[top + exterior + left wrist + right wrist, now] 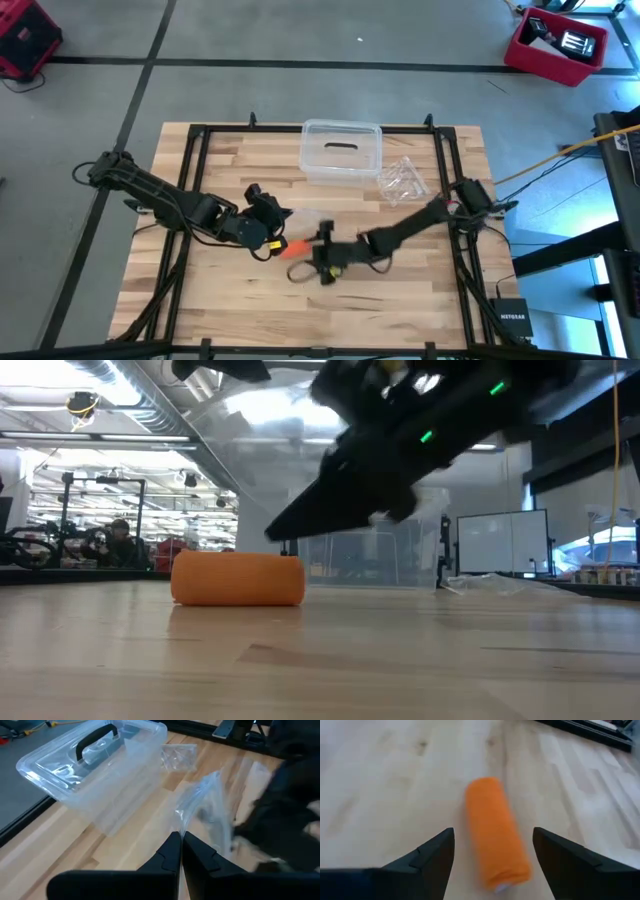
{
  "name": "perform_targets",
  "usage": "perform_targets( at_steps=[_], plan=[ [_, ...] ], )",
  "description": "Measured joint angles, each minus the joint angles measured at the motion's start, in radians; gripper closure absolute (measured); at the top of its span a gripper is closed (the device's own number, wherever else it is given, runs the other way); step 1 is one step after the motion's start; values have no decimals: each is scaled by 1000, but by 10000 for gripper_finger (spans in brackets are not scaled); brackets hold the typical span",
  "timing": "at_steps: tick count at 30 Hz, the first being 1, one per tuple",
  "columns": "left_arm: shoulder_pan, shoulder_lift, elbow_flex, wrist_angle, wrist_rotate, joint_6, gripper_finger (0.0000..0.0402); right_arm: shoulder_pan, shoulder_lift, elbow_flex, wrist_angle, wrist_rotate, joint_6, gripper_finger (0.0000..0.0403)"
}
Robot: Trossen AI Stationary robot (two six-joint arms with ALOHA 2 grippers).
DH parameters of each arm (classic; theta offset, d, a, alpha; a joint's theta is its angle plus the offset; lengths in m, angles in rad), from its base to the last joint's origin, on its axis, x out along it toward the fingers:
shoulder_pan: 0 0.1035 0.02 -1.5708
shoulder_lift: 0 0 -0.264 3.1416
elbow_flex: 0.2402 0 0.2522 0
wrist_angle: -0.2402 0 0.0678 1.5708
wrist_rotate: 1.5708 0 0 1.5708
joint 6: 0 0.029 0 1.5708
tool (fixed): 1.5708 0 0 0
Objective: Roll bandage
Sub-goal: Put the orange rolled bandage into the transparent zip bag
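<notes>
orange bandage (pixel 496 835) roll on table, right gripper (pixel 492 851) spread wide astride it, left gripper (pixel 181 851) pinching plastic bag (pixel 210 812)

Even, cool light falls across the wooden table (pixel 400 300) from overhead, throwing only faint shadows. In the low view the ceiling lamps (pixel 82 404) in the upper left burn bright, and a pale haze washes the middle of the frame. The right arm (pixel 420 450) there is a dark, smeared silhouette with green points of light, while the bandage (pixel 238 578) stands fairly crisp over a thin shadow. In the right wrist view the bandage (pixel 496 832) is soft and out of focus. In the left wrist view the clear plastic bag (pixel 212 815) smears with blur, and glare streaks the clear plastic box (pixel 95 765).
</notes>
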Motion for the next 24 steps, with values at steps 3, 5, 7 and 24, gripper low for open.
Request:
perform_targets(
  at_steps=[3,5,7,24],
  plan=[
    [0,0,0,0,0,9,396,-66,38,0,41,-120,-28,132],
    [0,0,0,1,0,9,396,-95,62,0,45,-204,-27,132],
    [0,0,0,1,0,9,396,-104,87,0,46,-225,-27,135],
    [-20,5,-24,21,-1,-44,396,42,2,1,-195,-57,33,347]
  ],
)
